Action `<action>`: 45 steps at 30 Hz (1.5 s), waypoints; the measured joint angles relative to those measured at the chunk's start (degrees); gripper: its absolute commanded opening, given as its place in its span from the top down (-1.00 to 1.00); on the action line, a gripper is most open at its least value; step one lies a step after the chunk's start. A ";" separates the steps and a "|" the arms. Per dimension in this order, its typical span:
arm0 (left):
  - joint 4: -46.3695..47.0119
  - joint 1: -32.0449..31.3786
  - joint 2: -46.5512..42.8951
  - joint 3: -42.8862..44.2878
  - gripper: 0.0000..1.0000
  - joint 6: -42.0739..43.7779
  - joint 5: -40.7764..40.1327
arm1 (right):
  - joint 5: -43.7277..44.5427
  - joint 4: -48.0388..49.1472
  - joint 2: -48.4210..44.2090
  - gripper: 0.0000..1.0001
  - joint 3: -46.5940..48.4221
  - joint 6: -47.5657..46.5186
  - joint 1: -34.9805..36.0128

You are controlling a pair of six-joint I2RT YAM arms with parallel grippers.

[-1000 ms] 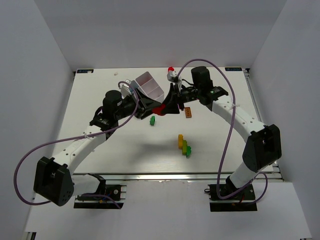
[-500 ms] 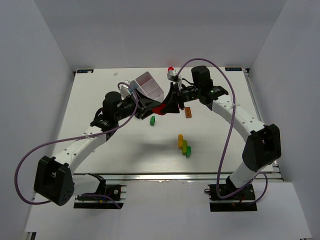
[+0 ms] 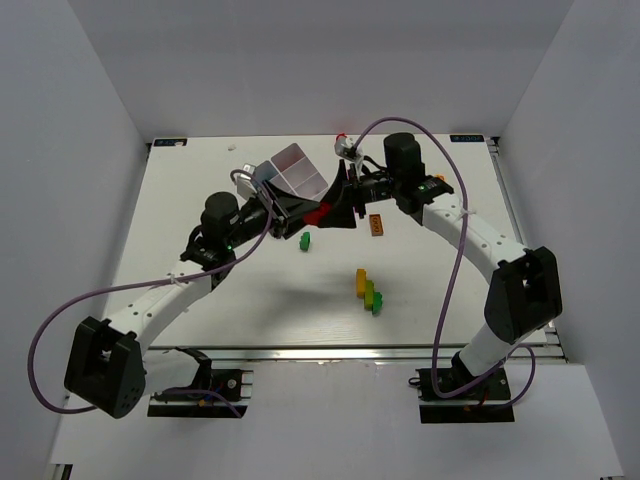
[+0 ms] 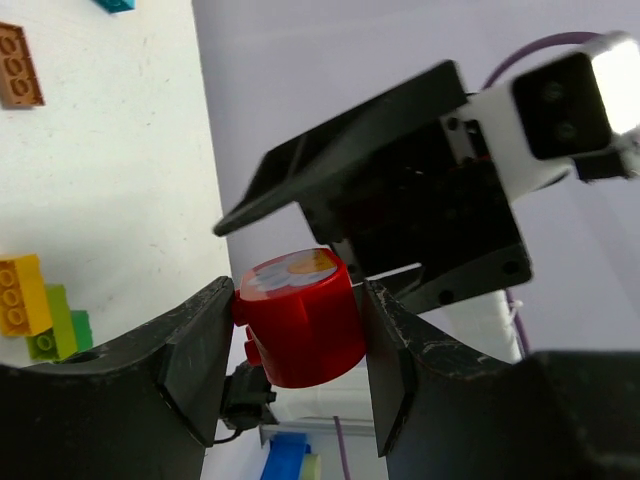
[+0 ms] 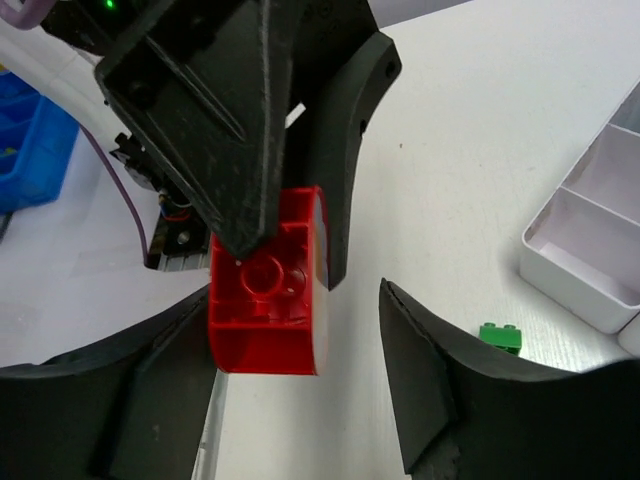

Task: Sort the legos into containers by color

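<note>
From above we see the white tabletop [image 3: 200,300] and the compartmented white plastic tray [image 3: 298,172] near its far edge. The left wrist view shows the left hand [image 4: 296,345] clamping the glossy, rounded red brick [image 4: 300,310]. The right wrist view shows its hollow underside inside the right hand [image 5: 300,330], whose fingers stand parted.

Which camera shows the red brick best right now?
Left wrist: the red brick sits mid-frame, large and sharp, clamped in the left gripper. The right wrist view shows its hollow underside, partly hidden by black fingers; the top view shows only a small red speck.
</note>
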 measured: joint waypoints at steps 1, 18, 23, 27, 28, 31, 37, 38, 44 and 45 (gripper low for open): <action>0.66 0.00 -0.20 -0.15 0.60 -0.28 -0.07 | -0.02 1.05 -0.02 -0.36 -0.48 0.92 -0.15; 8.11 0.57 -1.49 -4.44 0.61 -5.49 -1.46 | -4.52 19.15 -2.05 -0.28 -7.93 14.71 -4.02; 9.09 0.59 -1.49 -4.81 0.61 -6.47 -1.46 | -5.25 22.18 -2.05 -0.32 -7.93 16.15 -3.98; 10.23 0.59 -1.49 -4.81 0.61 -6.95 -1.46 | -5.73 23.54 -2.05 -0.28 -7.93 16.41 -4.00; 10.36 0.57 -1.49 -4.81 0.61 -7.06 -1.46 | -5.88 23.76 -2.05 -0.26 -7.93 16.39 -4.00; 10.93 0.57 -1.49 -4.81 0.61 -7.37 -1.46 | -6.08 24.00 -2.05 -0.24 -7.93 16.31 -4.00; 11.13 0.61 -1.46 -4.81 0.61 -7.61 -1.53 | -6.10 24.11 -2.10 -0.09 -7.98 15.74 -3.98; 11.13 0.63 -1.46 -4.81 0.61 -7.63 -1.57 | -6.10 24.11 -2.16 -0.08 -7.98 15.67 -4.00; 11.54 0.68 -1.44 -5.09 0.61 -8.02 -1.62 | -6.03 24.61 -2.56 -0.19 -7.98 15.15 -3.98; 11.56 0.68 -1.42 -5.25 0.60 -8.04 -1.62 | -5.99 24.79 -2.56 -0.22 -7.98 15.08 -3.98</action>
